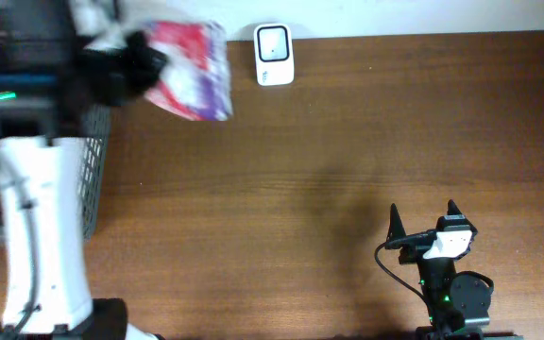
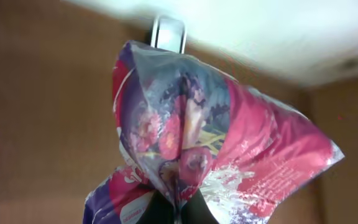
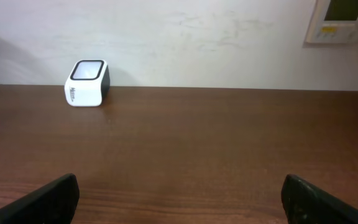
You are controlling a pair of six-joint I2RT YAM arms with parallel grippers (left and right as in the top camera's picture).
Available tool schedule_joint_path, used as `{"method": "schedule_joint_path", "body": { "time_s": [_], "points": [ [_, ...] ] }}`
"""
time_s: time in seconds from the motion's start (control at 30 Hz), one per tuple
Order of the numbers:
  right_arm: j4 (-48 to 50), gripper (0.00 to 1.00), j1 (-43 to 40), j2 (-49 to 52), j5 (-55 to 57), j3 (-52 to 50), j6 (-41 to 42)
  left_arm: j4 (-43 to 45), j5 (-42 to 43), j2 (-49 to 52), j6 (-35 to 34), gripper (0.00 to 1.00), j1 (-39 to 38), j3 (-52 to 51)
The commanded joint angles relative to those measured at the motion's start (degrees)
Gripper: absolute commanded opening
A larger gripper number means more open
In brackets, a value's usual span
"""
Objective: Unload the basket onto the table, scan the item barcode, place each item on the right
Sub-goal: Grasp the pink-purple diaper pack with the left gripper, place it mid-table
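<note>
Holding one shiny pink and purple bag (image 1: 195, 71), the left gripper (image 1: 149, 61) is squeezed tight on a bunched-up bit of it. The bag is up over the far left part of the one brown table (image 1: 348, 142), near the one small white scanner (image 1: 274, 55) by the wall. One gray wire basket (image 1: 94, 179) is at the left edge. The right gripper (image 1: 423, 210) is at the front of the table, well apart from the bag. Its two fingers (image 3: 48, 199) are spread wide with nothing between them.
</note>
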Motion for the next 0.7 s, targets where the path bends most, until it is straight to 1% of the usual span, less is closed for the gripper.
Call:
{"method": "schedule_joint_path", "body": {
  "time_s": [0.0, 0.03, 0.1, 0.17, 0.2, 0.23, 0.27, 0.3, 0.33, 0.37, 0.4, 0.43, 0.5, 0.53, 0.57, 0.6, 0.67],
  "points": [
    [-0.1, 0.99, -0.4, -0.4, 0.4, -0.5, 0.0, 2.6, -14.6, 2.5, -11.8, 0.0, -10.0, -9.6],
    [-0.1, 0.99, -0.4, -0.4, 0.4, -0.5, 0.0, 5.2, -14.7, 4.0, -15.1, 0.0, -12.5, -12.9],
    [-0.1, 0.99, -0.4, -0.4, 0.4, -0.5, 0.0, 11.6, -14.7, 8.6, -15.7, 0.0, -17.6, -17.9],
    [-0.1, 0.99, -0.4, -0.4, 0.4, -0.5, 0.0, 13.7, -14.7, 16.2, -15.7, 0.0, -22.5, -18.3],
    [-0.1, 0.99, -0.4, -0.4, 0.4, -0.5, 0.0, 15.3, -14.7, 20.2, -15.7, 0.0, -24.2, -18.3],
    [-0.1, 0.99, -0.4, -0.4, 0.4, -0.5, 0.0, 16.1, -15.2, 22.1, -15.7, 0.0, -24.8, -18.3],
    [-0.1, 0.99, -0.4, -0.4, 0.4, -0.5, 0.0, 17.6, -15.3, 25.6, -15.7, 0.04, -25.7, -18.3],
    [-0.1, 0.99, -0.4, -0.4, 0.4, -0.5, 0.0, 18.1, -15.2, 26.9, -15.7, 0.2, -25.9, -18.3],
    [-0.1, 0.99, -0.4, -0.4, 0.3, -0.5, 0.0, 18.2, -15.1, 27.6, -15.3, 0.7, -25.8, -18.3],
    [-0.1, 0.99, -0.4, -0.4, 0.4, -0.5, 0.0, 18.6, -15.1, 27.2, -10.3, 0.99, -25.7, -17.1],
    [-0.1, 0.99, -0.4, -0.4, 0.4, -0.5, 0.0, 17.7, -14.6, 26.6, -5.7, 0.99, -25.4, -14.4],
    [-0.1, 0.99, -0.4, -0.4, 0.4, -0.5, 0.0, 14.4, -14.7, 24.7, -2.9, 0.99, -24.1, -8.9],
    [-0.1, 0.99, -0.4, -0.4, 0.3, -0.5, 0.0, 7.6, -14.7, 19.1, 2.5, 0.99, -19.2, 2.7],
    [-0.1, 0.99, -0.4, -0.4, 0.4, -0.5, 0.0, 5.7, -14.7, 17.3, 5.2, 0.99, -17.0, 6.3],
    [-0.1, 0.99, -0.4, -0.4, 0.4, -0.5, 0.0, 3.0, -15.1, 14.4, 8.8, 0.99, -12.6, 11.8],
    [-0.1, 0.99, -0.4, -0.4, 0.4, -0.5, 0.0, 0.9, -15.1, 12.2, 10.8, 0.99, -7.4, 15.7],
    [-0.1, 0.99, -0.4, -0.4, 0.4, -0.5, 0.0, -0.8, -15.1, 8.0, 10.9, 0.99, 7.6, 18.7]
  ]
}}
